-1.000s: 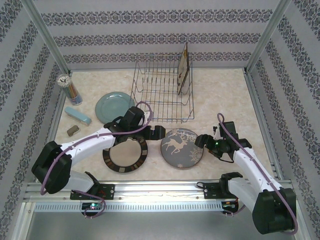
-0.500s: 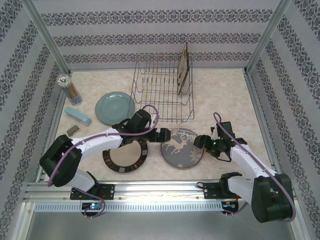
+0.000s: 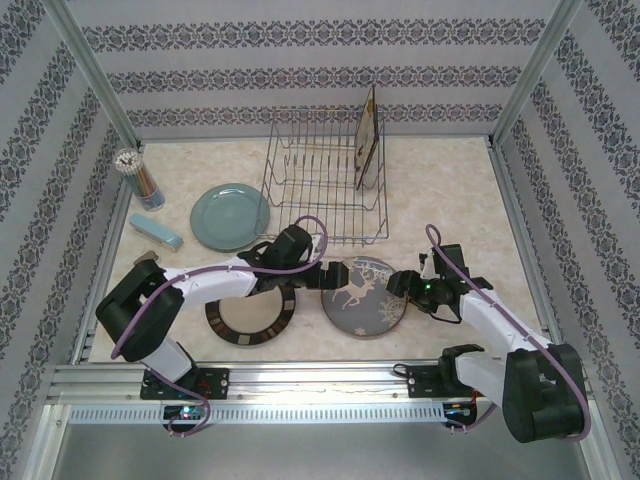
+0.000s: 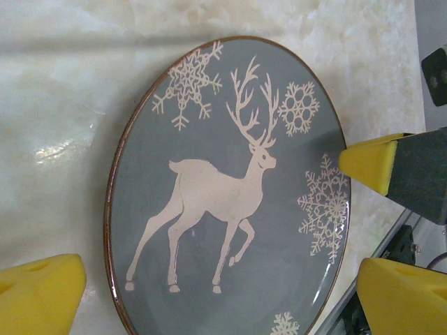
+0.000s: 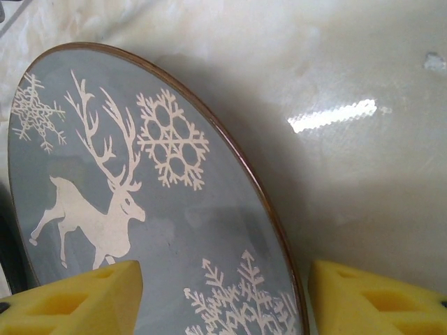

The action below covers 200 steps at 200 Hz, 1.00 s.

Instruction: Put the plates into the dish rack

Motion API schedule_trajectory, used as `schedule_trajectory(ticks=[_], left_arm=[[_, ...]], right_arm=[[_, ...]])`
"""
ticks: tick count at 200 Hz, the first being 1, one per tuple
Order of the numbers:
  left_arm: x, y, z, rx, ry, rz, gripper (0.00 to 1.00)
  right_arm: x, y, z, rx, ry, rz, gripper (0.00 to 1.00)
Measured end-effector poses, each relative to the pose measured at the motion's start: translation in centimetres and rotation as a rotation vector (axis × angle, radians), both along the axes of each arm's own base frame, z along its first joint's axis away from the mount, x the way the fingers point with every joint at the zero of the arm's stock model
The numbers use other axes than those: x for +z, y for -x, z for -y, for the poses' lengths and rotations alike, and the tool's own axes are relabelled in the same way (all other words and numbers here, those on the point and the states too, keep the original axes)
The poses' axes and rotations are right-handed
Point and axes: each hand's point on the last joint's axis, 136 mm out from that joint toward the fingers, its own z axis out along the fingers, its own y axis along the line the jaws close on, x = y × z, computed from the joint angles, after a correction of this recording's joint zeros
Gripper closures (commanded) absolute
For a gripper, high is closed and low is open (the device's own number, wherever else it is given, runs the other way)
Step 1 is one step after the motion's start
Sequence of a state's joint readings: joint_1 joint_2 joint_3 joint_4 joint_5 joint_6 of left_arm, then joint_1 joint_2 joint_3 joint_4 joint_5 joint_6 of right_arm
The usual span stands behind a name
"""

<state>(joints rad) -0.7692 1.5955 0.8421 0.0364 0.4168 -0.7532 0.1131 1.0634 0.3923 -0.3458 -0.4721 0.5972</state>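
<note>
Ok so the grey reindeer plate (image 3: 364,296) is lying flat on the table (image 3: 450,200) near the front, between the two arms. It's round and glossy, with a thin brown rim, a white reindeer and snowflakes on it. The tabletop is looking like pale marbled stone, kinda shiny, since it's throwing back glare in the wrist views.

The dish rack (image 3: 320,190) is sitting further back. It's thin silver wire with rows of upright tines, and the square cream plate (image 3: 368,140) with the dark border is standing on edge in its right end. The plain light-blue plate (image 3: 230,216) is lying flat just left of the rack. The dark-brown-rimmed plate (image 3: 248,315) with the pale blocks is sitting left of the reindeer one, partly under the left arm.

The left gripper (image 3: 322,275) is hovering at the reindeer plate's left edge with its jaws spread wide and gripping nothing. From its own camera the yellow foam pads (image 4: 35,293) are sitting far apart at either side of the plate (image 4: 230,188).

The right gripper (image 3: 405,285) is sitting at the opposite edge with its jaws apart and straddling the rim. One yellow pad (image 5: 70,296) is hanging over the plate (image 5: 140,209) and the other is out over the bare table. Can't tell if either pad is actually touching the plate.
</note>
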Motion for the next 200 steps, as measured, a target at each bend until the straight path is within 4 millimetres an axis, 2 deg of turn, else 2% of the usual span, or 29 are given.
schedule_trajectory(ticks=[58,106,158,200], left_arm=[[-1.2,0.8,0.5,-0.014,-0.018,-0.03,0.0],[-1.3,0.7,0.7,-0.015,-0.019,-0.034,0.0],[-2.4,1.0,1.2,-0.028,-0.035,-0.05,0.0],[-2.1,0.8,1.4,-0.027,-0.031,-0.045,0.0]], right_arm=[[-0.4,0.2,-0.3,0.009,-0.018,-0.002,0.38],[-0.5,0.2,-0.5,0.014,-0.034,0.005,0.43],[-0.6,0.2,-0.5,0.014,-0.034,0.012,0.47],[-0.6,0.6,-0.6,0.018,-0.046,0.035,0.51]])
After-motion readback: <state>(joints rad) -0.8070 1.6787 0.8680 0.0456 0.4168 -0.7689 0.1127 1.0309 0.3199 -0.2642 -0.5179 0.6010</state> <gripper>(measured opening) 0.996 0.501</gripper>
